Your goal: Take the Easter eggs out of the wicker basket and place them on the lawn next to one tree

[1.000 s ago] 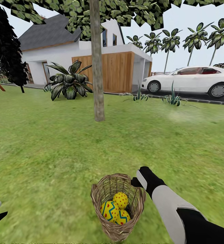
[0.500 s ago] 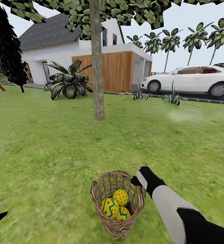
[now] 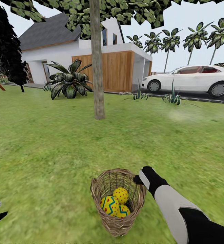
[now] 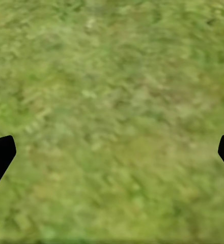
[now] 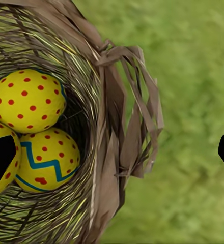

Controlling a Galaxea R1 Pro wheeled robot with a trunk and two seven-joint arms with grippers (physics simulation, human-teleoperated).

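The wicker basket (image 3: 117,220) stands on the lawn (image 3: 51,152) near the bottom of the head view, holding three yellow Easter eggs (image 3: 120,195). My right gripper (image 3: 137,180) is at the basket's right rim. In the right wrist view the right gripper (image 5: 112,157) is open, its fingertips (image 5: 0,162) wide apart astride the basket's wall (image 5: 117,152), with a dotted egg (image 5: 28,100) and a zigzag egg (image 5: 47,160) inside. The tree (image 3: 97,74) rises straight ahead, well beyond the basket. My left gripper (image 4: 112,157) hangs open over bare grass.
A white house (image 3: 91,57) with a wooden wall, a broad-leafed plant (image 3: 69,83) and a dark conifer (image 3: 10,51) stand behind the tree. A white car (image 3: 193,79) is parked on the road at the right. Open grass lies between basket and trunk.
The basket with its eggs sits slightly higher in the head view, more than the small shift of the whole picture. My right hand has edged a little to the right.
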